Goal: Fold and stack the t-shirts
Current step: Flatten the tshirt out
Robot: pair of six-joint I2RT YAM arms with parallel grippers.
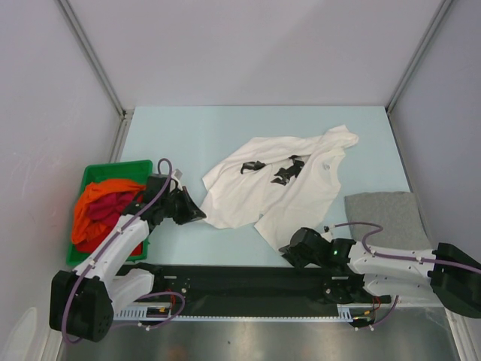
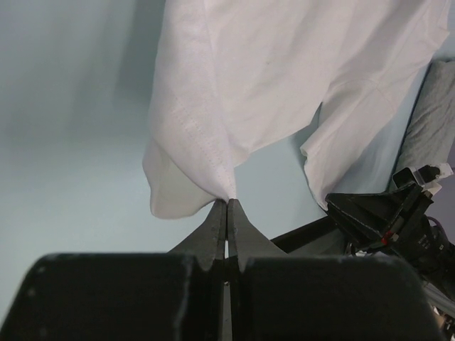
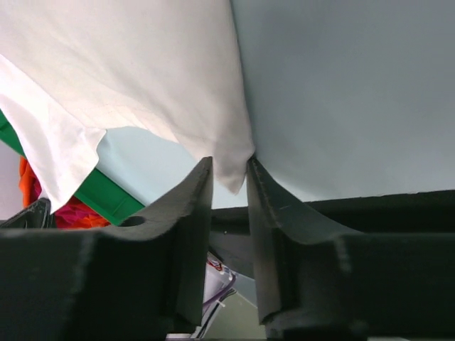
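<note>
Showing a pale table (image 1: 173, 135) from above, with two robot arms bolted at its near edge. Showing a white t-shirt (image 1: 282, 184) lying across the middle of the table, spread out but rumpled, with dark marks on its upper side and uneven sleeves and hem; not yet folded.

Pinching the near left corner of that shirt with the left claw (image 2: 227, 204): seen from the left wrist, fingers pressing tight together on a peak of hem, cloth draping away from it toward the table.

Closing the right claw on the near right edge of the same shirt: seen from the right wrist, fingers still slightly apart around a small tuck of white cloth between their tips, with the rest of the fabric hanging beyond.

Showing a grey t-shirt (image 1: 382, 214) on the right side of the table, just beside the white one, lying flat in a tidy rectangle and appearing already folded.

Showing a green bin (image 1: 89, 174) at the left, holding an orange t-shirt (image 1: 98, 194) and a dark red t-shirt (image 1: 111, 207) bundled loosely together.

Judging the task as less than half done: one shirt seemingly folded and set down as the start of a stack, one being held by one point of its near edge, with a second about to be gripped, and probably about to be straightened or folded, two waiting in the bin. Leaving the white shirt to fold and place on the grey, then the two from the bin.
</note>
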